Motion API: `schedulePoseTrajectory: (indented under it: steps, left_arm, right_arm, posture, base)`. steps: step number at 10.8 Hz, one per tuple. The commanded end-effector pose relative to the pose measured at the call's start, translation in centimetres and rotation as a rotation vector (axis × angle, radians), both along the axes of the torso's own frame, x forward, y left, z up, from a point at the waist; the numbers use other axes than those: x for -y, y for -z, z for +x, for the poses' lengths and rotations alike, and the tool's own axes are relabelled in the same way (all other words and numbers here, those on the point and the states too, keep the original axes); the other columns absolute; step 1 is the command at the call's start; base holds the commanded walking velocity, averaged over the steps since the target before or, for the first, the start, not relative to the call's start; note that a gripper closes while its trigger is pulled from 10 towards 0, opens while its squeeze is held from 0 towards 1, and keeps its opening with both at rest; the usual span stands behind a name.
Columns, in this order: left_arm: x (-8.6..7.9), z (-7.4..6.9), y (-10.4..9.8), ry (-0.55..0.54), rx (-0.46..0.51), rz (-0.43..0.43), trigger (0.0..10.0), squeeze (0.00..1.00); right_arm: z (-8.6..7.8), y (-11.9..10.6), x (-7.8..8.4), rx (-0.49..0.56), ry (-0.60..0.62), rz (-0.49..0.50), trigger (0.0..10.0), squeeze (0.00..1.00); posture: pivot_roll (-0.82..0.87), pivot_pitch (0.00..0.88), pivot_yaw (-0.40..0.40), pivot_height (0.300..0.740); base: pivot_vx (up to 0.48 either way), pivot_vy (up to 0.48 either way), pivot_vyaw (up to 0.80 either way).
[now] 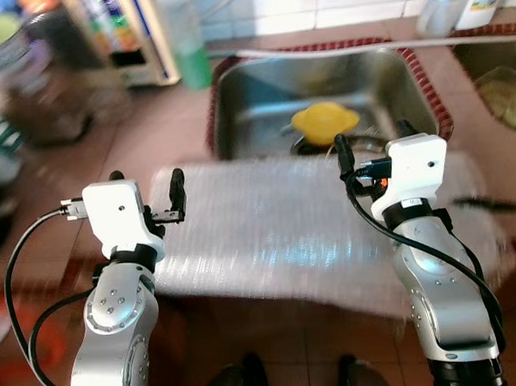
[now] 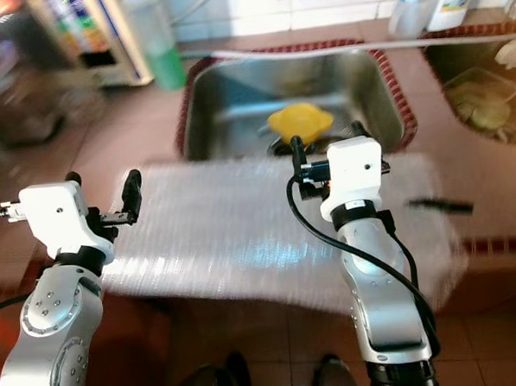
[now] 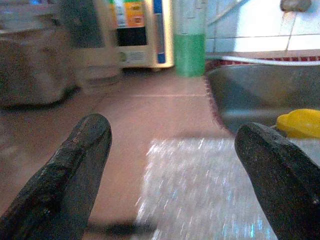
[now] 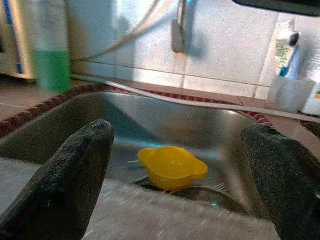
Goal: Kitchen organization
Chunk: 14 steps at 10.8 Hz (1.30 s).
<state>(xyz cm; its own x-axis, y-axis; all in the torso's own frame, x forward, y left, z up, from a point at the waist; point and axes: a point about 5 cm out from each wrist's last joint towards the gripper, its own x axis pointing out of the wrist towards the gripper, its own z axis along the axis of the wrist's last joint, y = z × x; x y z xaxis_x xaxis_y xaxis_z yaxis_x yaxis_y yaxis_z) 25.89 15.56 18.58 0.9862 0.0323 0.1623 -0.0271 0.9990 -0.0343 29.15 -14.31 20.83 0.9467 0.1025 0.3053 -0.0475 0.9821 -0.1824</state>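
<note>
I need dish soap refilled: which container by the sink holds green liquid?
The clear bottle at the sink's back left corner, green in its lower part. The containers at the back right look white, without green liquid.

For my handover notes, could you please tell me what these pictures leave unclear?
- Jars and cartons on the left of the counter: blurred in the eye views.
- Sink near part: covered by the shiny sheet.
- Items under the yellow bowl: hidden by it in the right wrist view.

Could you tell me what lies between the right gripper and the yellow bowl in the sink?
The far edge of the silvery mat and the dishes in the sink; the right wrist view shows the yellow bowl beyond the right gripper.
</note>
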Motion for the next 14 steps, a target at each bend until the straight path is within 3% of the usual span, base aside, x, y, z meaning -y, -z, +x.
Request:
schedulePoseTrajectory:
  steps: [1,7,9,14]
  left_arm:
    - [-0.25,-0.26,0.4,-0.004,-0.022,0.01,10.0,0.0]
    - [-0.5,-0.35,0.49,-0.001,-0.031,0.024,10.0,0.0]
    - [-0.33,-0.33,0.59,0.007,-0.027,0.036,10.0,0.0]
    - [-0.74,-0.02,0.36,-0.057,0.008,0.061,10.0,0.0]
  right_arm:
    - [0.01,-0.06,0.01,-0.005,-0.006,0.01,10.0,0.0]
    - [0.13,0.07,-0.32,-0.008,-0.002,0.012,10.0,0.0]
    - [0.09,0.14,-0.53,-0.008,-0.012,0.001,10.0,0.0]
    - [0.21,0.12,-0.78,-0.003,-0.036,-0.016,10.0,0.0]
  posture:
    - [-0.16,0.183,0.141,0.74]
    - [-0.15,0.187,0.151,0.74]
    - [-0.15,0.188,0.146,0.74]
    - [-0.15,0.182,0.131,0.74]
  base:
    - [-0.307,0.0,0.0]
    - [-0.3,0.0,0.0]
    - [0.0,0.0,0.0]
    - [0.0,0.0,0.66]
